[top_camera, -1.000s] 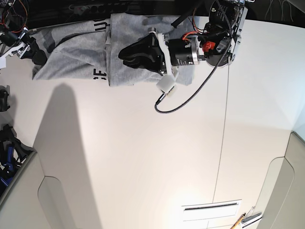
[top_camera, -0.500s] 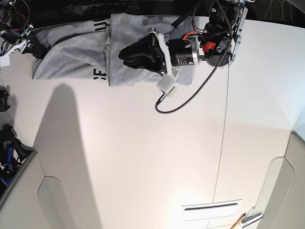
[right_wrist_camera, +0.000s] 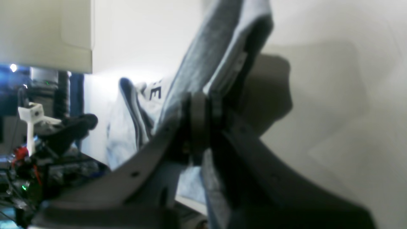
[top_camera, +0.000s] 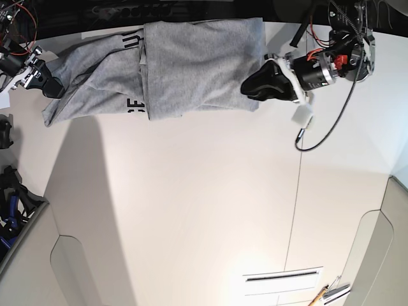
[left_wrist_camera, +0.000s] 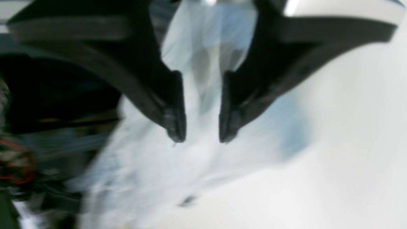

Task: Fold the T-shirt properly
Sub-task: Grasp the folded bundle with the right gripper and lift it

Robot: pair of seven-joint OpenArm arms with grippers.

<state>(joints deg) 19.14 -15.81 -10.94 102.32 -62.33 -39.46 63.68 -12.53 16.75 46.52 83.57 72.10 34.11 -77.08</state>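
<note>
The T-shirt [top_camera: 191,67] lies along the far edge of the white table [top_camera: 210,210], spread from left to right, partly folded, with black lettering showing along one fold toward its left half. The right gripper [top_camera: 50,85] sits at the shirt's far left end, and the right wrist view shows its jaws pressed together on a fold of grey cloth [right_wrist_camera: 206,63] that rises between them, so it is clamped on the shirt. The left gripper [top_camera: 250,86] is moving in the air at the shirt's right edge, over the cloth's near right corner. In the left wrist view, which is blurred, its two dark fingers [left_wrist_camera: 173,117] stand a little apart with pale cloth [left_wrist_camera: 203,95] seen between them; whether they actually pinch it cannot be told.
</note>
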